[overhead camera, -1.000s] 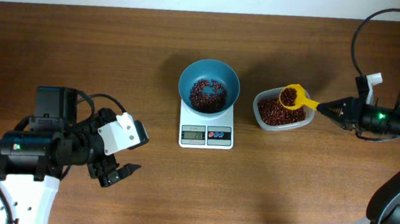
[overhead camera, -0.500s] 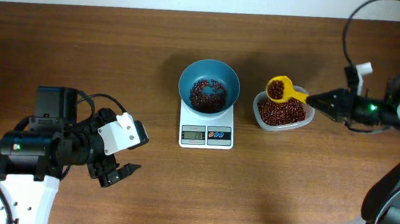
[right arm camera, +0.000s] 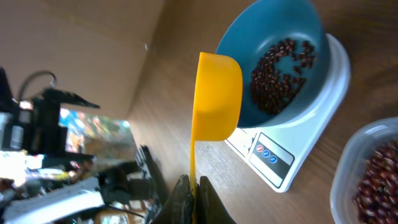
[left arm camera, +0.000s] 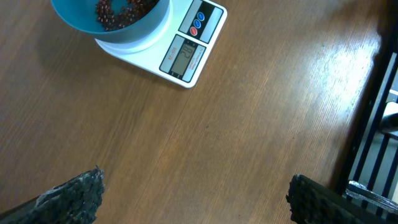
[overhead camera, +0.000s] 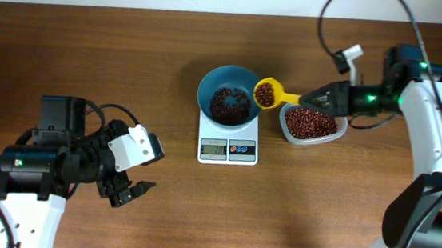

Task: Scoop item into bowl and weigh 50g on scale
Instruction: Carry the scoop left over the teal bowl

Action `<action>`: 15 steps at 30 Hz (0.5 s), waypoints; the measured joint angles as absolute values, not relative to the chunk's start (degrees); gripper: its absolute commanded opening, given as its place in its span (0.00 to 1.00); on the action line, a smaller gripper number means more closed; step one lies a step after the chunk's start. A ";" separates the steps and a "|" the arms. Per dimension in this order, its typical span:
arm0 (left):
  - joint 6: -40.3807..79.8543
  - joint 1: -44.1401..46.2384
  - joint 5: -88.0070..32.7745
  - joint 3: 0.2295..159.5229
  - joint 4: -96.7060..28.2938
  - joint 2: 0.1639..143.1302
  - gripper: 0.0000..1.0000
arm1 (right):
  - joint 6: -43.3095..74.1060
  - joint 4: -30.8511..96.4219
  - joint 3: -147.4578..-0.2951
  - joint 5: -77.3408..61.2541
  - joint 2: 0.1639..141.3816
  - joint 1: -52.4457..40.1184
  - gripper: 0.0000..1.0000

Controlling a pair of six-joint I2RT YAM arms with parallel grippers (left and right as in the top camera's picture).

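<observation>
The teal-blue bowl (overhead camera: 231, 97) sits on the white scale (overhead camera: 228, 139) and holds a layer of red-brown beans (overhead camera: 229, 104). My right gripper (overhead camera: 329, 99) is shut on the handle of a yellow scoop (overhead camera: 266, 93), which carries beans at the bowl's right rim. In the right wrist view the scoop (right arm camera: 217, 96) is seen edge-on beside the bowl (right arm camera: 280, 59), with my jaws (right arm camera: 192, 190) clamped on its handle. My left gripper (overhead camera: 131, 190) is open and empty over bare table at the front left. The left wrist view shows the scale (left arm camera: 180, 46) and the bowl (left arm camera: 112, 18).
A clear plastic tub (overhead camera: 312, 124) full of beans stands right of the scale, under my right arm. A black cable loops above the right arm near the table's far edge. The left wrist view shows the table's edge (left arm camera: 364, 124) at right.
My right gripper has carried the loaded yellow scoop left, from over the clear tub to the bowl's right rim. The left arm has not moved.
</observation>
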State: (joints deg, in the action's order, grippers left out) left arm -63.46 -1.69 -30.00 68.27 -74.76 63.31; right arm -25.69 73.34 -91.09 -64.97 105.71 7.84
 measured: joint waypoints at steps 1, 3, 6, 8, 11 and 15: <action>-63.46 -1.69 -30.00 68.27 -74.78 63.31 0.98 | -25.69 72.40 -91.09 -64.49 105.71 6.52 0.04; -63.46 -1.69 -30.00 68.27 -74.74 63.31 0.99 | -25.43 70.11 -91.09 -63.90 105.71 4.29 0.04; -63.46 -1.69 -30.00 68.27 -74.76 63.31 0.98 | -23.51 65.32 -91.13 -63.20 105.71 1.58 0.04; -63.46 -1.69 -30.00 68.27 -74.76 63.31 0.98 | -22.68 63.31 -91.15 -62.65 105.71 0.56 0.04; -63.48 -1.69 -30.00 68.27 -74.78 63.31 0.98 | -22.09 60.23 -91.18 -61.23 105.71 -1.02 0.04; -63.46 -1.69 -30.00 68.27 -74.76 63.31 0.98 | -21.43 56.71 -91.20 -59.05 105.71 -2.61 0.04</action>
State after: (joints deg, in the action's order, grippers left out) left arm -63.46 -1.69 -30.00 68.27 -74.76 63.31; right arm -21.43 56.71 -91.20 -59.05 105.71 -2.61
